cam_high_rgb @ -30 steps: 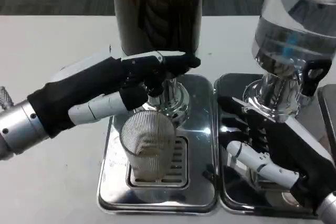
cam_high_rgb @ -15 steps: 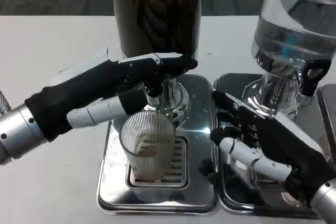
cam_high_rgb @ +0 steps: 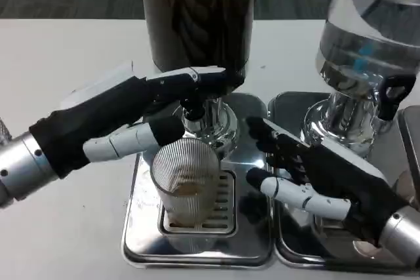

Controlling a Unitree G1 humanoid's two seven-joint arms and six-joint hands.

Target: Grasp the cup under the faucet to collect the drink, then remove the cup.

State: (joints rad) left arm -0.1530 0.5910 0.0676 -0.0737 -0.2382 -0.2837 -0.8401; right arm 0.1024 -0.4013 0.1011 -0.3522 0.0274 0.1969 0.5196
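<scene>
A ribbed clear cup (cam_high_rgb: 185,181) stands upright on the grate of the left drip tray (cam_high_rgb: 246,244), under the faucet (cam_high_rgb: 191,111) of the dark drink dispenser (cam_high_rgb: 197,14). A little pale drink lies in its bottom. My left hand (cam_high_rgb: 128,119) reaches in from the left above the cup, its fingers resting on the faucet lever. My right hand (cam_high_rgb: 308,175) hovers to the right of the cup with fingers spread, a short gap from its side, holding nothing.
A second dispenser (cam_high_rgb: 371,31) with clear liquid stands at the right on its own drip tray (cam_high_rgb: 289,257), with a black tap handle (cam_high_rgb: 394,90). White table (cam_high_rgb: 65,50) stretches to the left and behind.
My right hand has moved left from the right tray toward the cup. My left hand has stayed on the faucet lever, and the cup has not moved.
</scene>
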